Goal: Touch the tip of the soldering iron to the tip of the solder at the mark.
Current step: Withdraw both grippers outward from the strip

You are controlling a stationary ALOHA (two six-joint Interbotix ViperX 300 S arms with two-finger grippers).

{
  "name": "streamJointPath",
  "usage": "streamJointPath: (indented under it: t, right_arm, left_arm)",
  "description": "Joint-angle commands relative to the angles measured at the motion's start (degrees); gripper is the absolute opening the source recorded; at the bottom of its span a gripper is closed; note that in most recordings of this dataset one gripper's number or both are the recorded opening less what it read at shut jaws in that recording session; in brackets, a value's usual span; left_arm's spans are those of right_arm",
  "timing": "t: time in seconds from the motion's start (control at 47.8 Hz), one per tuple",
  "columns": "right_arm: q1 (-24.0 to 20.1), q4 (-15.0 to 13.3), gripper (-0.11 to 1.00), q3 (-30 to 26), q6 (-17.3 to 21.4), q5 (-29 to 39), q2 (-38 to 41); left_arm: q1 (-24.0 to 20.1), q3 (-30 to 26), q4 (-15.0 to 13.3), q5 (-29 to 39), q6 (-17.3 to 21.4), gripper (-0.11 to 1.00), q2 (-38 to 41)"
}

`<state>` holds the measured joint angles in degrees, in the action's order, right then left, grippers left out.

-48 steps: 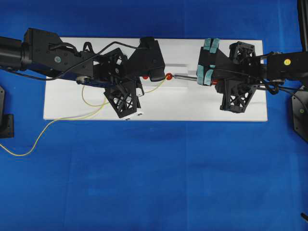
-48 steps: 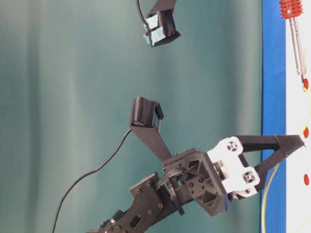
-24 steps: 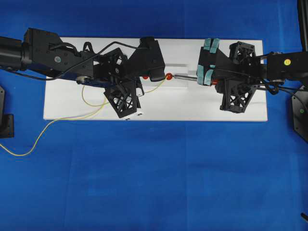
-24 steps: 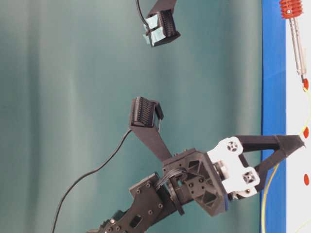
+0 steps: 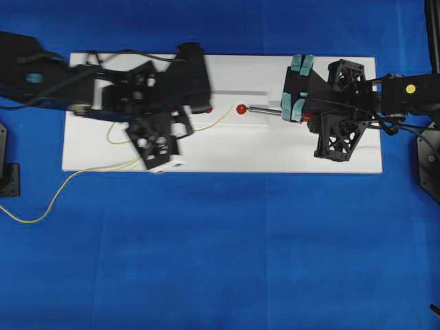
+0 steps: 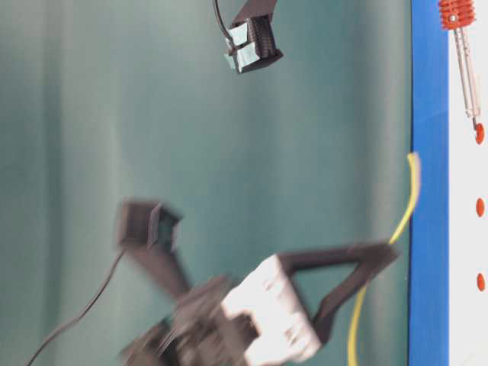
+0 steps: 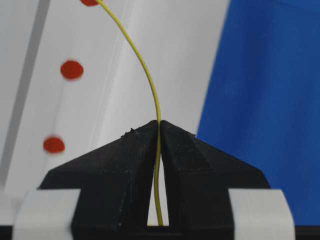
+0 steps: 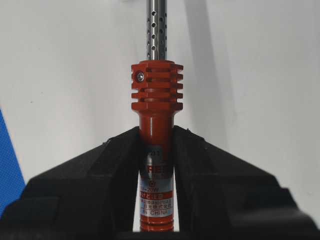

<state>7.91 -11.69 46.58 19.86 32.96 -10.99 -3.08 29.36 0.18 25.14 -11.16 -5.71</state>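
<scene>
While the right claw (image 8: 156, 165) is clamping the red-orange handle of the soldering iron (image 8: 156, 100), the left claw (image 7: 159, 127) is pinching the solder (image 7: 145, 70) between fully closed jaws, so both tools are gripped and the touch itself is already made, with the solder now being drawn up and away.

Taking the red mark (image 5: 240, 108) on the white board (image 5: 330, 165) as the landmark: the iron's dark tip is sitting right at that mark, its silver shaft running away from it toward the right claw. The iron's long axis is lying along the board's length, nearly flat, tip pointing toward the left arm. The solder's free end, seen from overhead, is stopping just short of the mark on its left side, and in the table-level view it looks lifted off the board; whether it is hanging above or only beside the mark cannot be told for sure. The wire is arcing out of the left claw toward the mark, with the rest trailing in loops away from it onto the blue surface (image 5: 220, 261).

To do this step well, the right arm should probably be keeping the iron parked on the mark while the left one is drawing the solder end up and away slowly. Since the wire is thin and springy, a gentle retreat along its own curve would likely be keeping the end from flicking back into the tip.
</scene>
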Motion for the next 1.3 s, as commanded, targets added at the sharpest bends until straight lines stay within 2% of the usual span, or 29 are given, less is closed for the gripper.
streamJointPath:
  t: [0.0, 0.167, 0.377, 0.712, 0.921, 1.109, 1.277]
  right_arm:
    - [0.0, -0.2, 0.06, -1.1, 0.1, -0.3, -0.5]
    - [0.0, -0.2, 0.06, -1.2, 0.1, -0.4, -0.5]
    - [0.4, -0.2, 0.06, -1.2, 0.2, -0.1, -2.6]
    - [0.4, -1.1, 0.06, 4.0, 0.4, 0.2, -17.1]
    - [0.5, -1.2, 0.06, 7.5, 2.7, 0.0, -23.2]
    - [0.5, -1.3, 0.06, 8.3, 4.3, -1.9, -23.4]
    - [-1.2, -0.1, 0.06, 8.1, 7.1, -2.8, -23.7]
  left_arm:
    - [0.3, 1.7, 0.1, 0.1, -0.1, 0.03, -5.6]
    - [0.4, 6.8, 0.1, -0.5, -0.4, 0.03, -12.7]
    - [0.8, 9.7, 0.1, -1.5, -0.4, 0.03, -15.0]
    - [0.9, 14.0, 0.1, -1.8, -0.6, 0.03, -19.7]
    - [0.9, 16.7, 0.1, -3.3, -0.6, 0.03, -22.9]
    - [1.1, 17.6, 0.1, -4.0, -0.9, 0.03, -23.8]
    - [4.7, 17.8, -0.3, -4.0, -1.6, 0.03, -24.3]
